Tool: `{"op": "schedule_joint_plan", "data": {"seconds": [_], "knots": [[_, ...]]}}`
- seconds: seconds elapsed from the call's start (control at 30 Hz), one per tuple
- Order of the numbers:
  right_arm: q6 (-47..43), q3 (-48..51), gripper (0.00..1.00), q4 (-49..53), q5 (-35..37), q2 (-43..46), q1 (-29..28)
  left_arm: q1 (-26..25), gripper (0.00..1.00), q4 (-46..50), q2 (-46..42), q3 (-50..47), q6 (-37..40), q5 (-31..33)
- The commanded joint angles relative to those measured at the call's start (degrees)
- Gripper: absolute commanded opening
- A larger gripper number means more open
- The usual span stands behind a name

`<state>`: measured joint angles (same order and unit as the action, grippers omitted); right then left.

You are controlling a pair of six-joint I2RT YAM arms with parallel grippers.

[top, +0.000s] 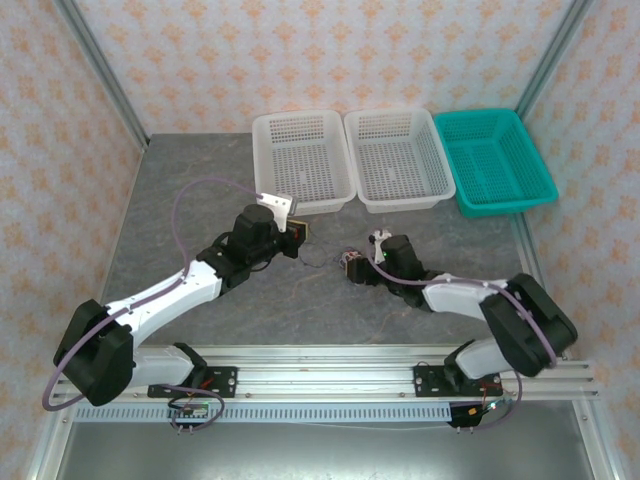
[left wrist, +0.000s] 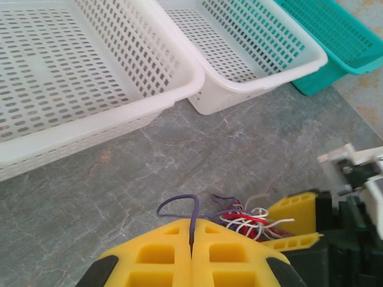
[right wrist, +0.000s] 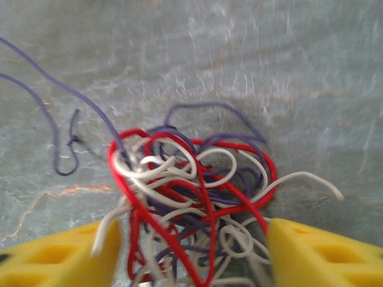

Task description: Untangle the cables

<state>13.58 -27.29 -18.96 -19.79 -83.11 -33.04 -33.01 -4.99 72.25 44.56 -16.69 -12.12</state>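
Cables (right wrist: 191, 191) sit knotted at the bottom middle, inside our half-open right gripper (right wrist: 191, 248). Our left gripper (left wrist: 192, 239) is squeezed shut on the purple cable (left wrist: 195, 209).

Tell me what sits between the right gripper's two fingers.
The knot of red, white and purple cables, as the right wrist view shows.
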Motion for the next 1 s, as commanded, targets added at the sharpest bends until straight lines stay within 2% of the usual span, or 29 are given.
{"op": "schedule_joint_plan", "data": {"seconds": [0.0, 0.13, 0.17, 0.27, 0.33, 0.43, 0.57, 0.63, 0.7, 0.77, 0.8, 0.87, 0.93, 0.97], "knots": [[0.1, -2.9, 0.46, 0.9, -0.7, -5.1, -0.2, 0.0, 0.00, 1.2, -3.2, 0.8, -1.8, 7.0], [2.2, -4.4, 0.04, 5.1, 6.2, -5.5, 0.1, 2.0, 0.00, 8.1, -8.3, -0.2, -5.6, 19.3], [3.4, -3.9, 0.00, 5.8, 8.5, -4.7, 0.5, 4.0, 0.00, 11.4, -9.3, -0.4, -7.6, 22.2], [5.5, -2.0, 0.00, 7.0, 9.7, -1.9, 3.3, 12.1, 0.00, 18.9, -11.3, -1.7, -12.7, 22.8], [7.2, -0.9, 0.00, 8.2, 9.8, -0.2, 5.8, 15.6, 0.00, 19.5, -13.3, -4.0, -13.4, 21.5], [9.7, 0.4, 0.00, 11.1, 10.6, 2.8, 10.0, 16.5, 0.00, 20.6, -16.2, -6.1, -12.7, 23.4], [9.3, 0.0, 0.00, 15.0, 13.3, 5.5, 11.8, 17.1, 0.00, 21.8, -17.3, -7.2, -13.1, 24.3], [7.9, -0.1, 0.00, 14.6, 11.7, 6.4, 11.9, 17.1, 0.00, 20.0, -16.7, -8.1, -12.6, 20.8], [6.4, -0.2, 0.00, 13.2, 8.2, 7.1, 11.9, 17.0, 0.00, 14.2, -15.2, -9.8, -11.1, 12.4], [3.6, -0.1, 0.00, 10.3, 0.4, 7.7, 11.9, 15.1, 0.00, 4.3, -12.8, -12.5, -9.1, -0.3], [2.4, -0.1, 0.00, 9.0, -3.6, 8.0, 11.9, 12.8, 0.00, 1.3, -11.9, -13.2, -7.7, -2.9], [0.1, 0.0, 0.00, 7.2, -10.1, 9.4, 11.9, 5.5, 0.00, 1.5, -9.6, -12.7, -2.1, -1.0], [-2.2, -0.1, 0.00, 7.1, -13.9, 11.5, 11.9, 0.9, 0.01, 2.8, -7.5, -12.2, 2.2, 1.8], [-3.4, -0.2, 0.00, 7.3, -15.5, 12.8, 11.9, 0.1, 0.10, 2.5, -6.5, -12.4, 2.9, 2.0]]}}
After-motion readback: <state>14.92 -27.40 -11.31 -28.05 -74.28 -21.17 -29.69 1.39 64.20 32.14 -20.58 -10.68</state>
